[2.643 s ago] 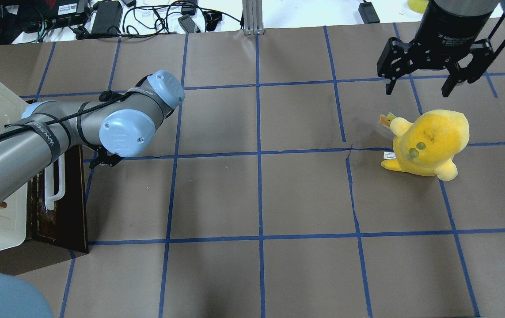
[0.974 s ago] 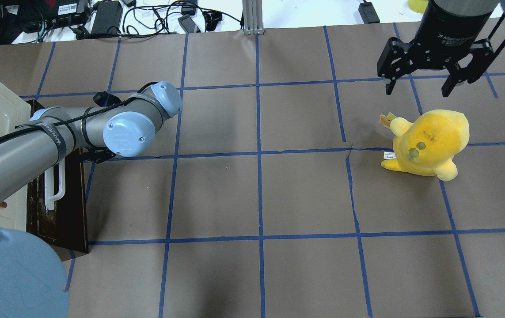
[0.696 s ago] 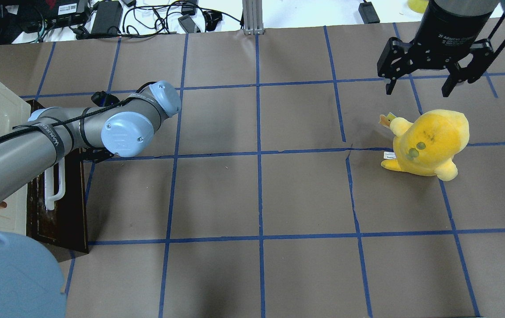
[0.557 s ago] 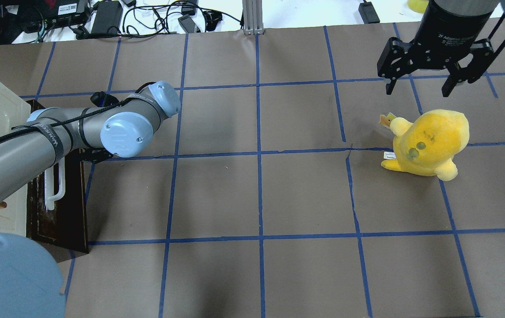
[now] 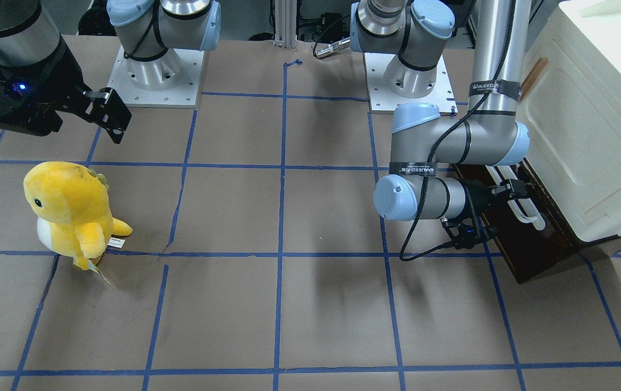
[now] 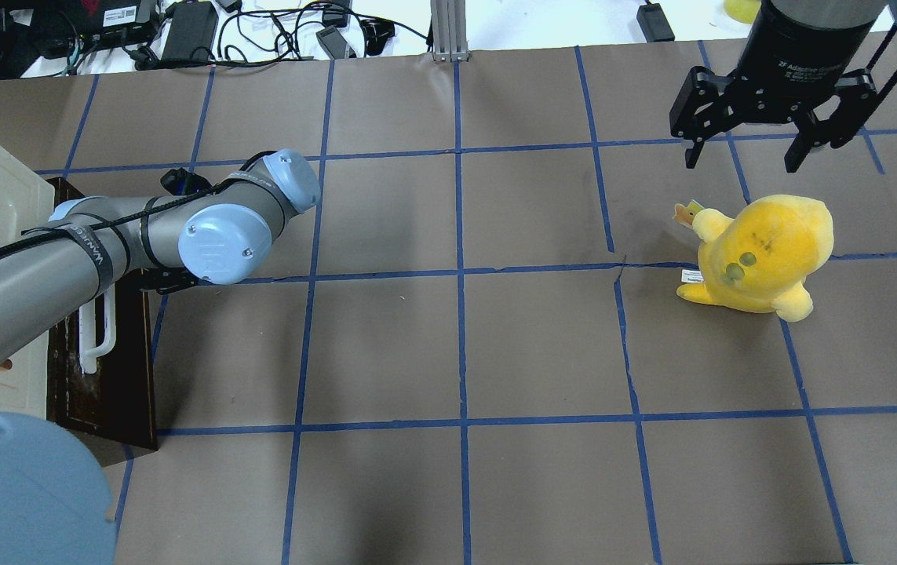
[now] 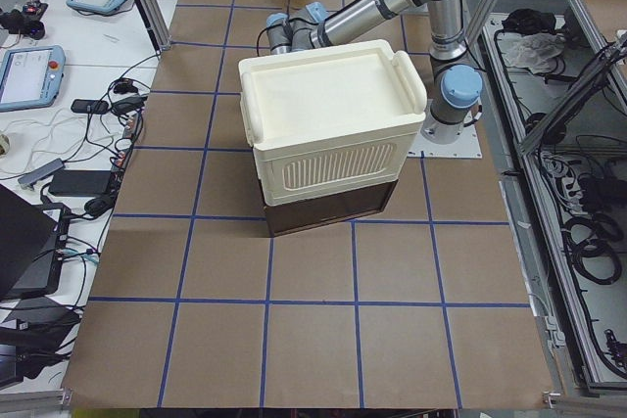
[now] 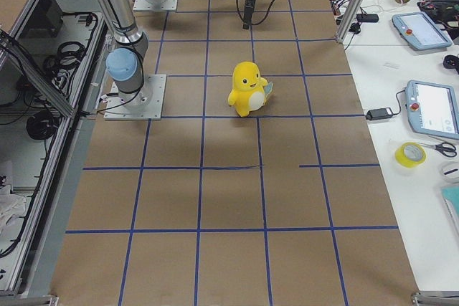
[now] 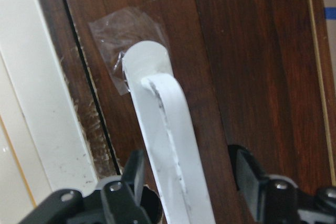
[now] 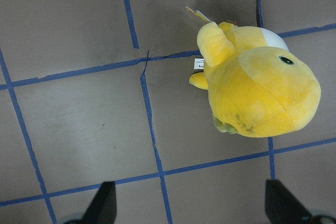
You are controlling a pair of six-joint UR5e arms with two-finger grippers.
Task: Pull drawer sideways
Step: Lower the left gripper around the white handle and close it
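The dark brown drawer (image 5: pixel 527 252) sits under the cream cabinet at the table's left end, and its pale interior does not show. Its front also shows in the overhead view (image 6: pixel 122 377). The white bar handle (image 9: pixel 168 129) runs along the front (image 5: pixel 528 210) (image 6: pixel 99 337). My left gripper (image 9: pixel 189 179) is open, and its fingers (image 9: pixel 134 174) straddle the handle near its end post. It also shows in the front view (image 5: pixel 506 195). My right gripper (image 6: pixel 745 161) is open and empty, high above the table, over the yellow plush.
The cream-white cabinet (image 5: pixel 587 136) (image 7: pixel 328 115) stands over the drawer. A yellow plush toy (image 6: pixel 762 251) (image 10: pixel 257 95) sits at the right on the brown paper with blue tape lines. Cables and power bricks (image 6: pixel 189 31) lie past the far edge.
My left arm has dropped and shifted slightly toward the drawer front, bringing the gripper in at the handle. The drawer, the plush and the right arm have not moved.
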